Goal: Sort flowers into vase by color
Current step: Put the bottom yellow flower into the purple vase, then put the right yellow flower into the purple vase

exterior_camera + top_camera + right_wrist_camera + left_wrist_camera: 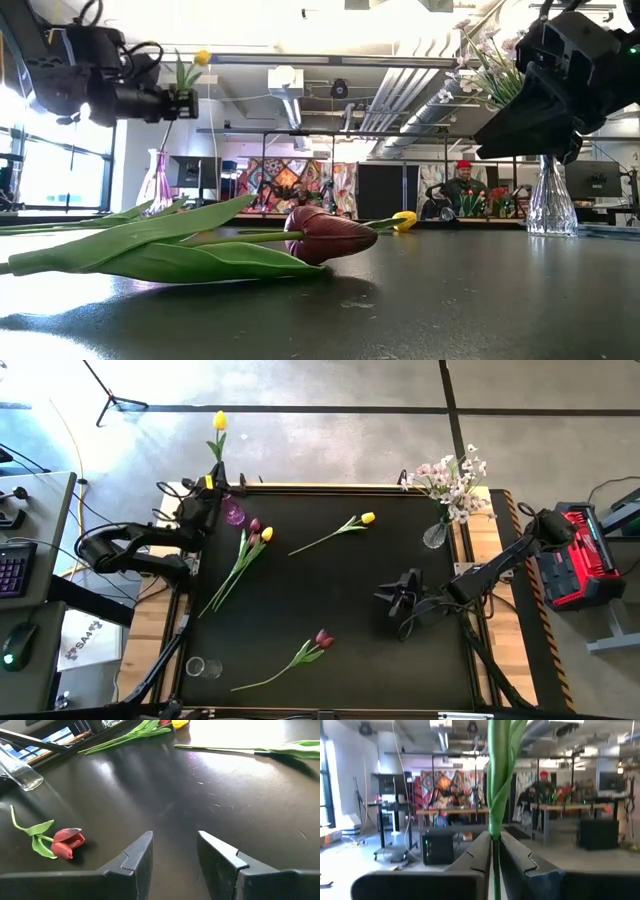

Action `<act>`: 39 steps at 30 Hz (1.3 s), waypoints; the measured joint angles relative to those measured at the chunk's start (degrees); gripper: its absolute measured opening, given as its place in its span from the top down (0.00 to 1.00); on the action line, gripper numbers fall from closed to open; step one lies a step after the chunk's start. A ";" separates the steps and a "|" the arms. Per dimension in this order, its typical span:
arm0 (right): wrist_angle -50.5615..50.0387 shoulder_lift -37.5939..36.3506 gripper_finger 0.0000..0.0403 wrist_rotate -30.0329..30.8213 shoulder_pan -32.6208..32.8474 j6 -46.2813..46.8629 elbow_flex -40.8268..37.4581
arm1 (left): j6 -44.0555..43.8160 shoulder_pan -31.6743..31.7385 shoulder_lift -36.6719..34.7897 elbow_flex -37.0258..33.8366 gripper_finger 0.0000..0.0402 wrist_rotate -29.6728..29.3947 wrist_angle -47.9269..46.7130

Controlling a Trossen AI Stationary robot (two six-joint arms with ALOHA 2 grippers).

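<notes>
Jaws on my left gripper are pinched nearly together on the green stem of a yellow tulip, which I'm holding upright over the far left corner of the desk, right above the purple vase. My left wrist camera shows that stem running straight up between the two dark fingers.

My right gripper hangs over the right half of the desk with its jaws parted and nothing between them; its wrist camera looks down at bare dark surface.

On the desk I count four loose flowers. A dark red tulip and a yellow tulip lie side by side near the left edge, stems trailing toward the near side. Another yellow tulip lies alone toward the far edge, around the middle. A dark red tulip lies toward the near edge. A clear vase at the far right corner holds the pale pink-white blossoms. An empty clear vase stands upright at the near left corner.
</notes>
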 joint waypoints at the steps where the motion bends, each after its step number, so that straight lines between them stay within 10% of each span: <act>1: 0.02 0.00 0.65 -0.20 0.00 0.01 0.00 | -0.07 -0.14 0.00 0.00 0.92 -0.20 -0.56; 14: -0.18 0.00 0.65 -1.94 0.00 -0.48 0.00 | -1.48 -7.64 -7.84 0.02 0.59 -10.17 -13.34; 23: -0.24 0.00 0.65 -2.30 0.04 -0.51 0.00 | 2.26 -16.62 -19.97 0.01 0.55 -17.13 -26.56; 35: -0.18 0.00 0.65 -2.92 0.04 -1.08 0.00 | 3.66 -27.68 -30.64 4.74 0.55 -15.66 -48.53; 39: 0.27 0.00 0.65 -3.26 0.04 -1.06 0.00 | 4.38 -29.10 -30.23 7.71 0.55 -4.64 -56.88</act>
